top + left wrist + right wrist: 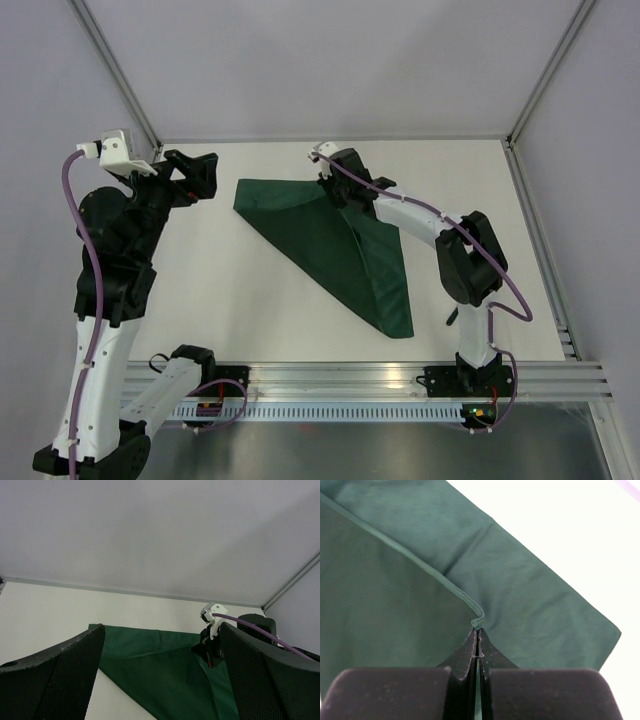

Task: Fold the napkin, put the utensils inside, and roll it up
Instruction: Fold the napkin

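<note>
Right wrist view: our right claw (pixel 477 636) is pinched shut on a hemmed edge of the napkin (pixel 395 595). That napkin lies half-folded, a rough triangle, on the table (pixel 250 320). Left of the napkin, our left claw (pixel 203 175) gapes wide, empty. We should carry the edge low, matching corners before letting go.

Left of napkin (pixel 340 250): bare table (pixel 200 280), free passage.
Far corner: right gripper (pixel 333 188) and right arm (pixel 420 212) overhang, probably blocking.
</note>
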Robot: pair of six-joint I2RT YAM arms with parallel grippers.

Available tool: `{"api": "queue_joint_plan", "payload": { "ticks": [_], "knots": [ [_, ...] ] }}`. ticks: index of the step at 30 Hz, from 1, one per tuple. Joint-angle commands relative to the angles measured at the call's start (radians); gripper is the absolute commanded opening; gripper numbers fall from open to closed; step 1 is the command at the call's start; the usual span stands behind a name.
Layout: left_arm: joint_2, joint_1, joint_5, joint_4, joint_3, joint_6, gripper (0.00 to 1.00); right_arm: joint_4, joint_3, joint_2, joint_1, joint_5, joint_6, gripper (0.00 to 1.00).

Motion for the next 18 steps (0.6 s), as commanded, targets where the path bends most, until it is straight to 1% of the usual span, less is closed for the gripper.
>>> {"api": "queue_joint_plan", "payload": {
  "ticks": [1,7,18],
  "knots": [
    [0.004,0.001,0.022,0.034,-0.004,-0.041,1.00,0.015,-0.012,-0.044,-0.039,0.023,-0.015,0.00],
    [0.012,0.001,0.030,0.040,-0.011,-0.051,1.00,0.025,-0.034,-0.052,-0.098,0.015,-0.008,0.00],
    [0.018,0.001,0.034,0.057,-0.034,-0.061,1.00,0.050,-0.083,-0.067,-0.152,0.008,0.009,0.00]
  ]
}}
